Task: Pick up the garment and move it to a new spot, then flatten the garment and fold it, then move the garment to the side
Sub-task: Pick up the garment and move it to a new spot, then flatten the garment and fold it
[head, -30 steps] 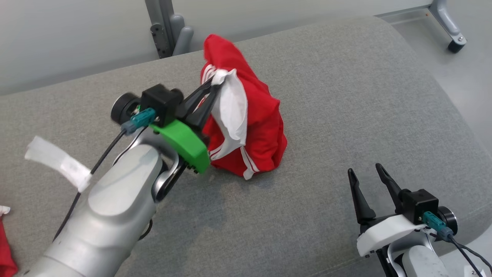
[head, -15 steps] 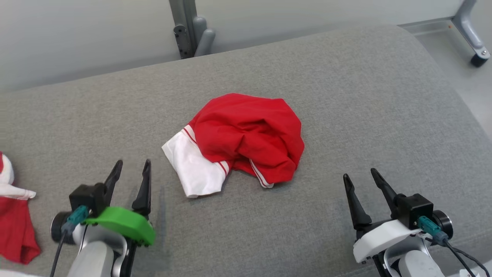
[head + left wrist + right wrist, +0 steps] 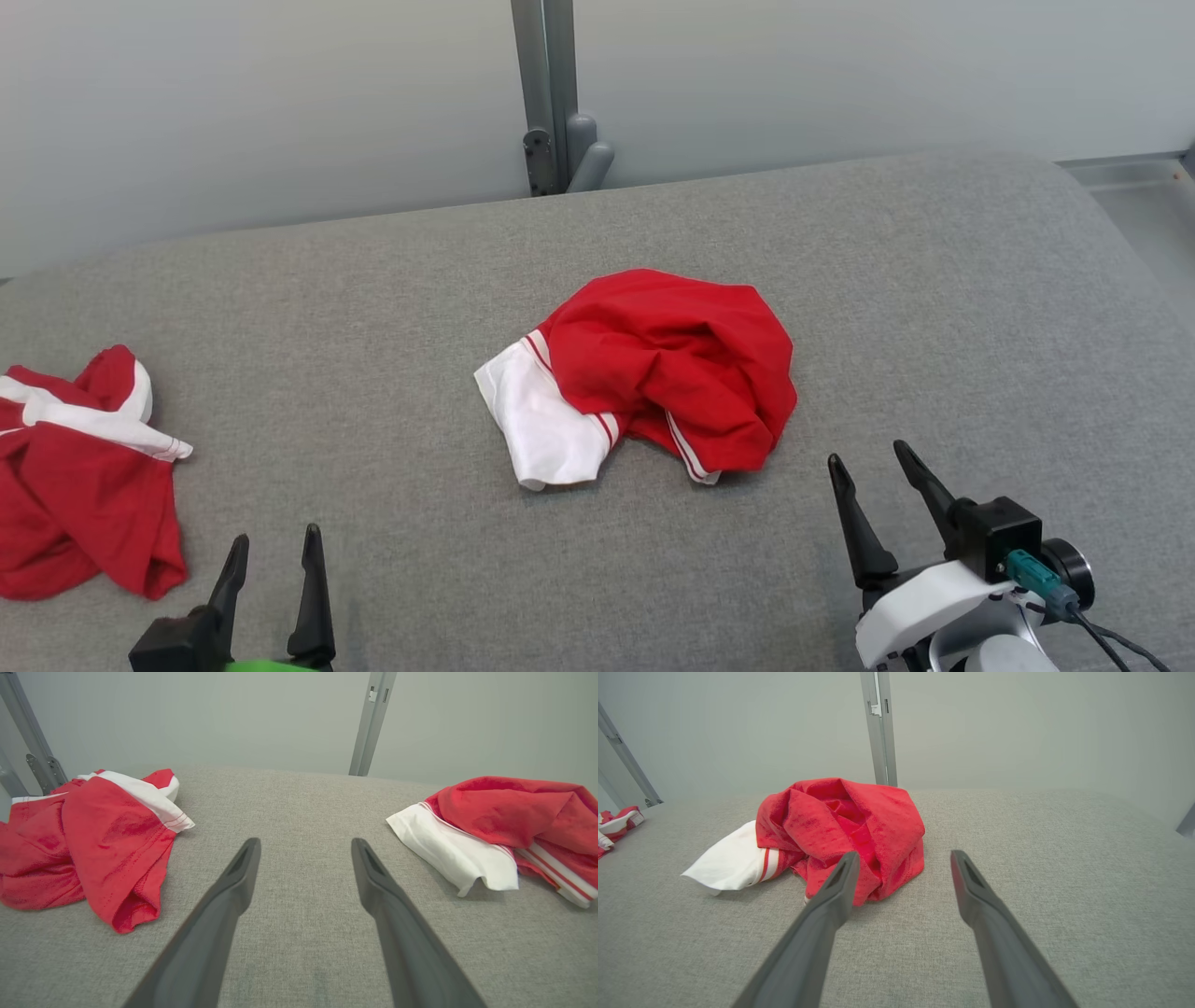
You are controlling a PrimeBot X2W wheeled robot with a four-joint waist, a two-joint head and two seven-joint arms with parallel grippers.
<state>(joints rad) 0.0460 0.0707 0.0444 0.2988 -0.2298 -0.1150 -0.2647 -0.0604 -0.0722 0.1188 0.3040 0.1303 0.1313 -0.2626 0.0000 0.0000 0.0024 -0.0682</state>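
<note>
Head view: wide grey fabric pad [image 3: 373, 308], pale wall [image 3: 233, 112] behind its far edge, grey metal post [image 3: 546, 93] upright at mid far edge. About mid-pad, slightly twd the right edge: red garment [image 3: 667, 373], crumpled in a low heap, lying on the fabric, held by nothing. White section w/ thin red-and-white stripes sticking out of the heap's left side twd the near edge. At the pad's left end, well apart from the first: second garment [image 3: 84, 485], also red and white, also bunched. Low over the near edge, left part: left gripper [image 3: 275, 534], two dark fingers spread apart, empty, pointing twd the far edge, bare fabric betw. it and both heaps. Over the near edge twd the right corner: right gripper [image 3: 866, 453], fingers likewise spread, nothing betw. them, tips near the garment's right-hand hem but clear of it here. Left wrist view: left gripper [image 3: 306, 842] w/ fingers wide, only grey weave betw. them; second garment [image 3: 93, 835] off to one side, garment [image 3: 504, 812] off to the other w/ its white section nearest, neither touched. Right wrist view: right gripper [image 3: 904, 854] w/ fingers wide and empty, garment [image 3: 840, 826] just ahead, one fingertip overlapping its red edge in the frame; contact there, can't tell. Small and far off at the pad's left end: second garment [image 3: 614, 823].
</note>
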